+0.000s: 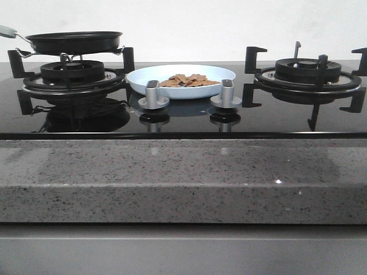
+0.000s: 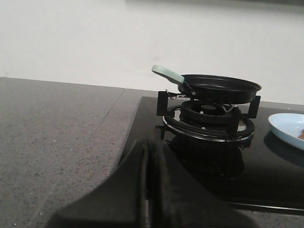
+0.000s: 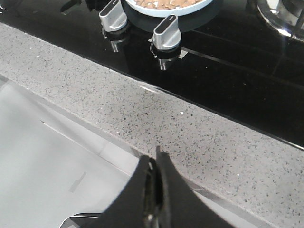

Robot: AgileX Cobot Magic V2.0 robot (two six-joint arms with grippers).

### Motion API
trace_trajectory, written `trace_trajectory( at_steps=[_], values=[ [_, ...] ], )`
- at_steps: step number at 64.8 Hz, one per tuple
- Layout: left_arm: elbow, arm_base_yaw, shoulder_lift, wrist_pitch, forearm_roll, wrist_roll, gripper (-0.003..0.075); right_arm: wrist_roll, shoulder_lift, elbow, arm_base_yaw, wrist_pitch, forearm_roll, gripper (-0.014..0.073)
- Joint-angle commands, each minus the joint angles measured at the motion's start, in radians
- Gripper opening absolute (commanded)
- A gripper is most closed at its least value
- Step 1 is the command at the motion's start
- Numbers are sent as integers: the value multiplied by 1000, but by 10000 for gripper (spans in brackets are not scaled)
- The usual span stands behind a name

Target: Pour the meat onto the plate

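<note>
Nearest to us, our right gripper [image 3: 154,190] hangs over the grey stone counter [image 1: 183,172] edge, fingers pressed together on nothing; our left gripper [image 2: 148,185] sits likewise closed and empty off the hob's left side; beyond the two knobs [image 1: 153,94] the plate [image 1: 143,80] lies between the burners, the meat [image 1: 189,80] heaped in it; the pan [image 1: 74,41] rests on the left burner [image 1: 71,77], handle pointing away leftward, nearer our left arm. We judge the pouring done; neither gripper touches meat or plate.

Right gripper [image 3: 156,190] closed over granite counter [image 3: 190,128]; meat [image 3: 166,4] on plate [image 3: 199,6].
</note>
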Motion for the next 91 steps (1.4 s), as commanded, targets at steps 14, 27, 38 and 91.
trace_trajectory(
  at_steps=[14, 27, 38, 91],
  values=[
    [6, -8, -17, -79, 4, -1, -20, -8, 1, -22, 0, -55, 21, -71],
    [6, -8, -17, -79, 4, -1, -20, -8, 1, -22, 0, -55, 21, -71],
    [6, -8, -17, -79, 4, -1, -20, -8, -3, -20, 0, -75, 6, -71],
    [6, -8, -17, -79, 4, -1, -20, -9, -599, 711, -186, -761, -17, -71]
  ],
)
